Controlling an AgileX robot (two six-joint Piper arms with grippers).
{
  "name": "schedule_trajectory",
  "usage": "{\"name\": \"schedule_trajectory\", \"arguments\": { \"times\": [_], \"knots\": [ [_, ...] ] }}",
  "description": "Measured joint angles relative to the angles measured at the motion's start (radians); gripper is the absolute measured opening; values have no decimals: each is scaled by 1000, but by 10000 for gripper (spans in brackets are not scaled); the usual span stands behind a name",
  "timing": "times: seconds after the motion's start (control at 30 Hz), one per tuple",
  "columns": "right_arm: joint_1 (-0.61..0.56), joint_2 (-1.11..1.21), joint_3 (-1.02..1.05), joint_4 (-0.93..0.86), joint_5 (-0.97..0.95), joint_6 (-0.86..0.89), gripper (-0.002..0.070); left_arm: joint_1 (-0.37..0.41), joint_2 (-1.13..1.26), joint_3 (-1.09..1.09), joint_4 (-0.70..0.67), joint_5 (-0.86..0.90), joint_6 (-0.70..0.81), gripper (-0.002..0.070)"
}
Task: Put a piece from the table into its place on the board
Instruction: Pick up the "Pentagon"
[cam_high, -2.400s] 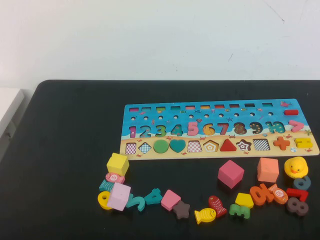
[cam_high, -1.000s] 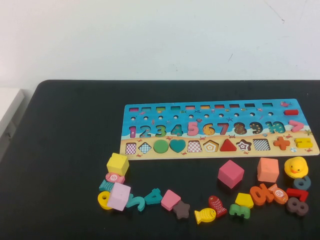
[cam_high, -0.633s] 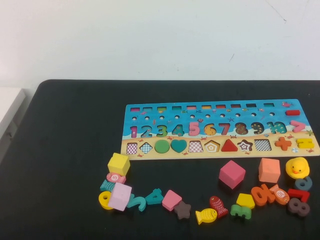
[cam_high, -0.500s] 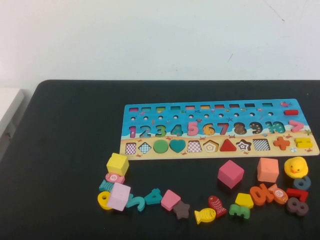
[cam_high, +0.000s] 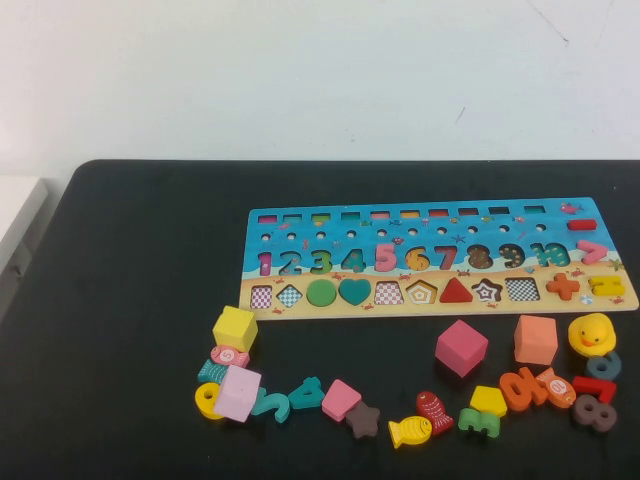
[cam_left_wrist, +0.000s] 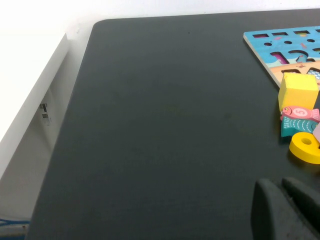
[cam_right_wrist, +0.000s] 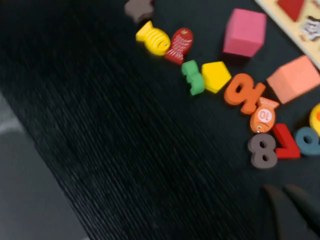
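The piece, a small flat yellow pentagon (cam_high: 489, 400), lies on the black table (cam_high: 130, 300) in the front row of loose pieces, between a green 3 (cam_high: 479, 421) and an orange 0 (cam_high: 519, 388). The blue board (cam_high: 450, 225) lies behind it, and its place, the pentagon recess (cam_high: 421, 292), sits bare in the sandy strip. Neither arm shows in the high view. In the right wrist view the pentagon (cam_right_wrist: 216, 76) lies well away from my right gripper (cam_right_wrist: 279, 187), which is shut and holds nothing. My left gripper (cam_left_wrist: 276, 182), shut and holding nothing, hovers over bare table short of the board's corner (cam_left_wrist: 285, 45).
A pink cube (cam_high: 461, 347), a salmon cube (cam_high: 536, 339) and a yellow duck (cam_high: 592, 334) stand between the loose pieces and the board. A yellow cube (cam_high: 235, 328), a lilac cube (cam_high: 238, 393), fish, numbers and a brown star (cam_high: 363, 419) crowd the front.
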Motion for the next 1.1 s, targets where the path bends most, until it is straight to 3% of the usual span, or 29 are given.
{"name": "schedule_trajectory", "arguments": {
  "times": [0.8,0.9,1.1],
  "knots": [
    [484,699,-189,-373,-303,561,19,0,0,0,-2,0,0,-2],
    [505,779,-226,-460,-333,693,19,0,0,0,-2,0,0,-2],
    [505,848,-242,-486,-369,728,27,0,0,0,-2,0,0,-2]
  ]
}}
